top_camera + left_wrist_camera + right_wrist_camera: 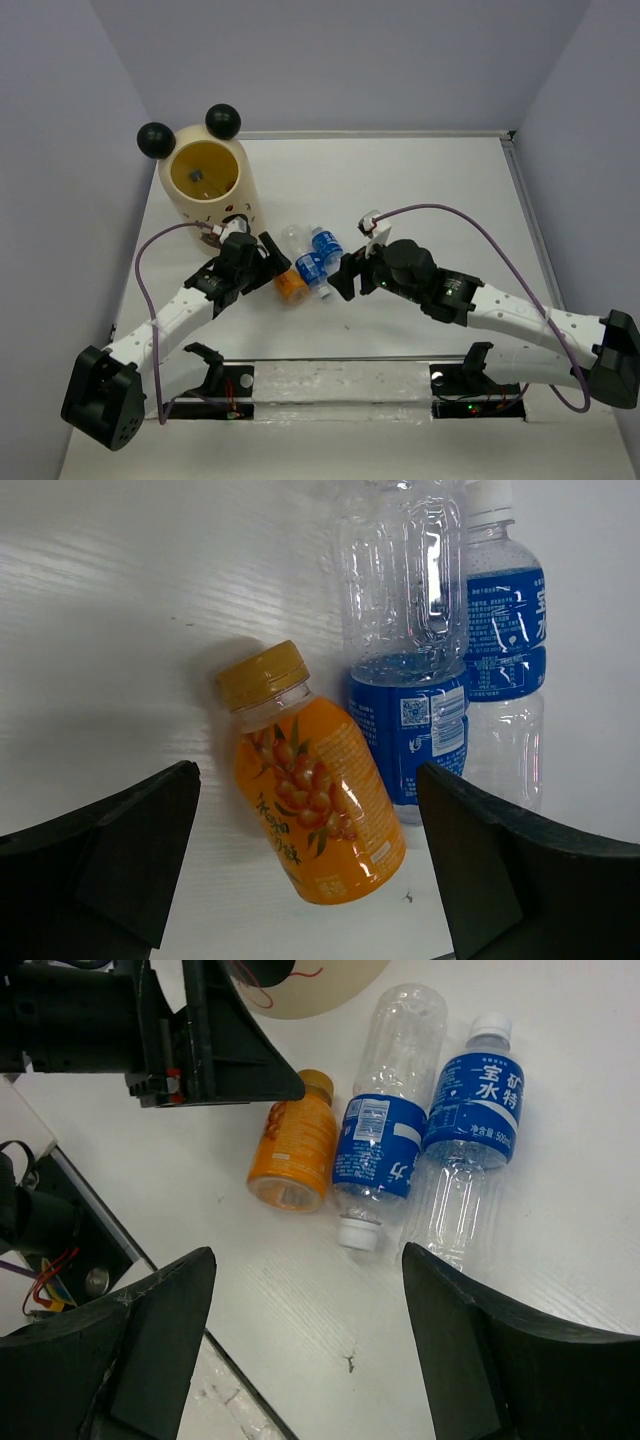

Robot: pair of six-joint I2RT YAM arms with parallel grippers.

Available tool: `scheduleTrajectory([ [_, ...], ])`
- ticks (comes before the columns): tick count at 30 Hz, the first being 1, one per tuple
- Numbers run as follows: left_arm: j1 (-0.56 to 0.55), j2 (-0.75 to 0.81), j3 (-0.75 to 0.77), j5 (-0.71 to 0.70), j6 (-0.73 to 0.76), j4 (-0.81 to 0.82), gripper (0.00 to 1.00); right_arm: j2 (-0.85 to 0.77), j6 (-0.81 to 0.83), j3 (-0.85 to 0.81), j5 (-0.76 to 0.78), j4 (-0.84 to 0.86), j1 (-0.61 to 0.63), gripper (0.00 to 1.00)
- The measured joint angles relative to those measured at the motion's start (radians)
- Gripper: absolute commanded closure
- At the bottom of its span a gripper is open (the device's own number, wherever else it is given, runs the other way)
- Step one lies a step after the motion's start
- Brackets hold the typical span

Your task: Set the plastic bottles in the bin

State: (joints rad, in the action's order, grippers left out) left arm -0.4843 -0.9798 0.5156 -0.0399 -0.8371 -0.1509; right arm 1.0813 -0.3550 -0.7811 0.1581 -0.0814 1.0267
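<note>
We see the tabletop [420, 170] walled on its left, far and right sides, with wide bare room across its right half. The bin [215, 212] stands upright toward the far left corner. Near its foot, three bottles lie on their sides: one orange bottle [292, 1150], touching a clear blue-labelled bottle [378, 1145], and a second clear bottle [478, 1100] alongside (their white caps point opposite ways). The left end effector [305, 820] hangs above the orange bottle, jaws spread wide, holding nothing. The right end effector [308, 1260] hovers just to the right of the group, jaws apart, likewise empty. We count one bin.
</note>
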Motion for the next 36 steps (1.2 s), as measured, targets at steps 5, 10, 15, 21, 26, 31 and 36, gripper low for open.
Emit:
scheduleTrajectory([
  [5,0.0,-0.074,0.0,0.003,-0.018,0.056,0.05,-0.021,-0.004,0.018,-0.018,0.005,0.0,0.19],
  [10,0.0,-0.107,-0.002,0.001,-0.024,0.098,0.12,-0.023,-0.003,0.029,-0.026,0.003,0.0,0.18],
  [15,0.0,-0.155,-0.027,-0.014,-0.024,0.119,0.21,-0.023,-0.004,0.029,-0.027,0.003,0.0,0.18],
  [21,0.0,-0.185,-0.052,-0.043,-0.025,0.124,0.3,-0.023,-0.004,0.029,-0.027,0.003,0.0,0.18],
  [26,0.0,-0.188,-0.059,-0.077,-0.025,0.14,0.49,-0.023,-0.004,0.03,-0.034,0.003,0.0,0.18],
  [31,-0.001,-0.121,-0.087,-0.121,-0.021,0.113,0.63,-0.031,-0.004,0.031,-0.037,0.004,0.0,0.18],
  [36,-0.003,0.069,-0.084,-0.168,0.007,0.0,0.7,-0.036,-0.004,0.031,-0.04,0.005,0.0,0.19],
])
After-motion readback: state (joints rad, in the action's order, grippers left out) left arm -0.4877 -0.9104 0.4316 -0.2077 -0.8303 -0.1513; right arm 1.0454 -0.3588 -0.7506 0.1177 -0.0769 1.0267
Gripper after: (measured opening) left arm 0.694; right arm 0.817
